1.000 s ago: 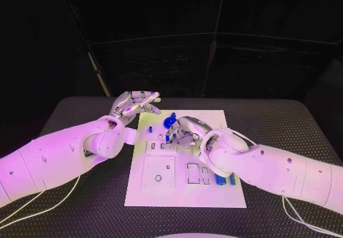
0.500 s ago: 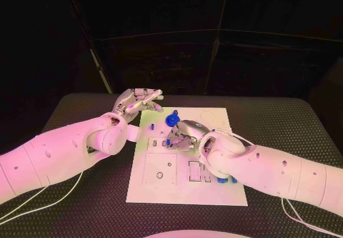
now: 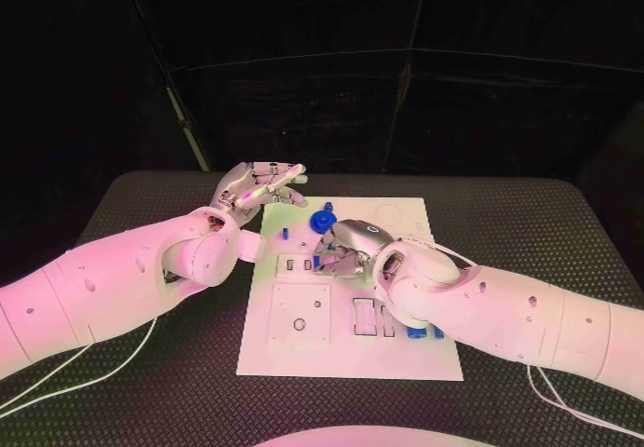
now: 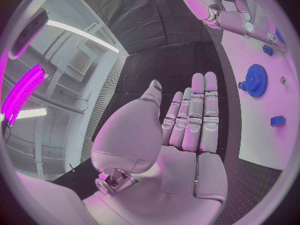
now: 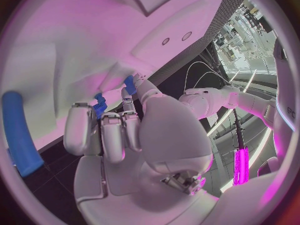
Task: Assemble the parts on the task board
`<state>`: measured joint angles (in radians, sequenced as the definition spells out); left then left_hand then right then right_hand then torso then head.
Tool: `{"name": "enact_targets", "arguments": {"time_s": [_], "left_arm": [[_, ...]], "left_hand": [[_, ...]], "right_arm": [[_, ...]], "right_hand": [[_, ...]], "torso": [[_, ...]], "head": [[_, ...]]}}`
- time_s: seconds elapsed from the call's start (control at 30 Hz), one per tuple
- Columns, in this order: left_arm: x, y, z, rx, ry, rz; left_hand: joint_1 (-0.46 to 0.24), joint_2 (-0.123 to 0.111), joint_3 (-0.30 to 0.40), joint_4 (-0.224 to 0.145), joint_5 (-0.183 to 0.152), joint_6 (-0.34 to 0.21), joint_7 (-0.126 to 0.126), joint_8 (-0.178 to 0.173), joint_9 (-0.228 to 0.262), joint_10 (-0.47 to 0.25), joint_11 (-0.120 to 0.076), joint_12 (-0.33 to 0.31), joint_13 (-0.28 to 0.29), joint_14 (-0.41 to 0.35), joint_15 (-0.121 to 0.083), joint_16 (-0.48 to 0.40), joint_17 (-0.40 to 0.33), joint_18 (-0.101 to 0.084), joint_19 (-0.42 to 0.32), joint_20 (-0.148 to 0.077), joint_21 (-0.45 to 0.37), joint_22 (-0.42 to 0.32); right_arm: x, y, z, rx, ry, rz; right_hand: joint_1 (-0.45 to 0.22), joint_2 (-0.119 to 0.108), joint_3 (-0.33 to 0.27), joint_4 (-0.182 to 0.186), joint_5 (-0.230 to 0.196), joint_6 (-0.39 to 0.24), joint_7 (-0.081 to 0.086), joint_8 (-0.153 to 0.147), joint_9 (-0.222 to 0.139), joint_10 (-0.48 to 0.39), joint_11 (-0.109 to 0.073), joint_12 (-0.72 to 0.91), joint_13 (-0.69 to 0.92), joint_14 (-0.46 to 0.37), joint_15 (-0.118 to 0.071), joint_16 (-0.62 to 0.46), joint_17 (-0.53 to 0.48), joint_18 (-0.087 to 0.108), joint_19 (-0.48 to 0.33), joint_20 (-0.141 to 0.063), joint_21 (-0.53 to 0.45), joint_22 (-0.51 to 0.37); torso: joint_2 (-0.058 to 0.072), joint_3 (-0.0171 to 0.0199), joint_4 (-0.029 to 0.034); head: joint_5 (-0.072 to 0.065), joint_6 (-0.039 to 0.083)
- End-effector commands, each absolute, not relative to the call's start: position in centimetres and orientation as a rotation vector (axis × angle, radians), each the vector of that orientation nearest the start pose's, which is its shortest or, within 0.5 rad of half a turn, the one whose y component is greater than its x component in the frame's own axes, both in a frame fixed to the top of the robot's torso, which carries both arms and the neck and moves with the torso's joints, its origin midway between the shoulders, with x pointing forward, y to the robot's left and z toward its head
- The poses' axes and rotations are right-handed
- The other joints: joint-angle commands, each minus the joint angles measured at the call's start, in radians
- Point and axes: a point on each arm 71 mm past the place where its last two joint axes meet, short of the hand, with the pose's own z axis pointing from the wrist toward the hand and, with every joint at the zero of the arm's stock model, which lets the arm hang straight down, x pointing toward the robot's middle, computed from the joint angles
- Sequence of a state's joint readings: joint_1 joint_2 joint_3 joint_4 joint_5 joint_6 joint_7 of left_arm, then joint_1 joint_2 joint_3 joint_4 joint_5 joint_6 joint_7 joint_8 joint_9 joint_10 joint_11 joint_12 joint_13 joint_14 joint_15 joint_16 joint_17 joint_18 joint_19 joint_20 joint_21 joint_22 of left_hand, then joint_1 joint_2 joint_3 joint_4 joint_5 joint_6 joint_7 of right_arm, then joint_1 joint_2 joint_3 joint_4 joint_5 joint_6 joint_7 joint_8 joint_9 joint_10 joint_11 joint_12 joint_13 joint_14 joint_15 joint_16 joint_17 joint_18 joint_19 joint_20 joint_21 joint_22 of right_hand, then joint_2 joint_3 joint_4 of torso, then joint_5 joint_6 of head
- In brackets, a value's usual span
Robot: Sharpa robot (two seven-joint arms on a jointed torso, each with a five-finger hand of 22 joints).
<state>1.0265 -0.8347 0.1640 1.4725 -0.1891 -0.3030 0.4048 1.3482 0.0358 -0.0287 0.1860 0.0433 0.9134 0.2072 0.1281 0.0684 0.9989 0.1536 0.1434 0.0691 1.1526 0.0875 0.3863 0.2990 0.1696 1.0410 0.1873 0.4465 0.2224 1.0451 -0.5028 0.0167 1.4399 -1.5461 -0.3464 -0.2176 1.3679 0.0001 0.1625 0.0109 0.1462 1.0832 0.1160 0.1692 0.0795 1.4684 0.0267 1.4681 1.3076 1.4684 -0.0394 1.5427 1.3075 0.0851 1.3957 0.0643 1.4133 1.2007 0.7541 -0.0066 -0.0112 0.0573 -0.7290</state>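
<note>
While the right hand (image 3: 346, 250) pinches a small blue part (image 5: 100, 105) over the task board (image 3: 403, 358), a tilt could jam it; the left hand (image 3: 258, 189) hovers empty, fingers apart.

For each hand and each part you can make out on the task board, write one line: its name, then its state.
Left hand: open, holds nothing, raised beside the board's far left corner.
Right hand: fingers curled down onto the board around a small blue part.
Blue gear: lying flat on the task board.

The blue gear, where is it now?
In the head view, the blue gear sits on the task board, near its far edge, between the left hand and right hand.
</note>
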Motion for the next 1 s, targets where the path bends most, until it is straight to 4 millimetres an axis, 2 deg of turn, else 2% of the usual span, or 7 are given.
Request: {"name": "enact_targets", "arguments": {"time_s": [0.03,0.53,0.77,1.0], "left_arm": [[49.35,22.23,-18.71,-1.02,1.343,-1.552],[49.38,22.26,-18.75,-1.021,1.344,-1.551],[49.4,22.27,-18.77,-1.022,1.345,-1.55],[49.42,22.27,-18.79,-1.023,1.346,-1.55]], "left_hand": [[-0.002,0.007,-0.006,-0.001,0.004,0.008,0.0,-0.005,0.0,0.008,-0.001,-0.006,0.0,-0.007,0.0,-0.003,0.002,0.008,-0.007,0.001,0.004,0.002],[-0.003,0.007,-0.007,-0.001,0.004,0.007,0.001,-0.006,-0.001,0.007,-0.001,-0.008,0.0,-0.008,0.0,-0.004,0.002,0.008,-0.008,0.002,0.004,0.002],[-0.003,0.008,-0.008,-0.001,0.004,0.007,0.001,-0.007,-0.001,0.007,0.0,-0.008,0.0,-0.009,0.001,-0.004,0.003,0.008,-0.008,0.002,0.004,0.002],[-0.003,0.008,-0.008,-0.001,0.004,0.007,0.001,-0.007,-0.001,0.007,0.0,-0.008,0.0,-0.009,0.001,-0.004,0.003,0.008,-0.008,0.002,0.004,0.002]], "right_arm": [[45.8,-5.47,-23.48,-0.199,1.715,0.783],[45.76,-5.29,-23.61,-0.222,1.729,0.769],[45.78,-5.27,-23.71,-0.232,1.739,0.757],[45.73,-5.12,-23.71,-0.241,1.739,0.762]], "right_hand": [[-0.003,-0.005,0.005,-0.004,0.005,0.022,-0.012,-0.002,0.004,0.001,-0.003,-0.004,0.117,0.083,-0.007,-0.005,0.169,-0.013,0.005,-0.002,0.003,-0.001],[-0.011,-0.02,0.007,-0.01,0.005,0.009,-0.005,-0.009,-0.001,-0.006,0.002,-0.011,0.11,0.082,-0.003,-0.007,0.164,-0.013,0.004,0.001,0.001,-0.003],[-0.03,-0.04,0.003,-0.009,0.002,-0.01,0.004,-0.02,-0.006,-0.016,0.01,-0.019,0.1,0.08,0.003,-0.011,0.156,-0.012,0.001,0.006,-0.003,-0.009],[-0.036,-0.048,0.004,-0.011,0.004,-0.029,0.011,-0.03,-0.01,-0.021,0.017,-0.024,0.094,0.08,0.009,-0.012,0.155,-0.012,0.001,0.011,-0.005,-0.01]], "torso": [[0.0,0.0005,0.0011],[-0.001,0.0006,-0.0009],[-0.001,0.0005,0.0002],[-0.001,0.0005,-0.0009]], "head": [[0.002,-0.004],[0.004,-0.007],[0.004,-0.009],[0.003,-0.009]]}}
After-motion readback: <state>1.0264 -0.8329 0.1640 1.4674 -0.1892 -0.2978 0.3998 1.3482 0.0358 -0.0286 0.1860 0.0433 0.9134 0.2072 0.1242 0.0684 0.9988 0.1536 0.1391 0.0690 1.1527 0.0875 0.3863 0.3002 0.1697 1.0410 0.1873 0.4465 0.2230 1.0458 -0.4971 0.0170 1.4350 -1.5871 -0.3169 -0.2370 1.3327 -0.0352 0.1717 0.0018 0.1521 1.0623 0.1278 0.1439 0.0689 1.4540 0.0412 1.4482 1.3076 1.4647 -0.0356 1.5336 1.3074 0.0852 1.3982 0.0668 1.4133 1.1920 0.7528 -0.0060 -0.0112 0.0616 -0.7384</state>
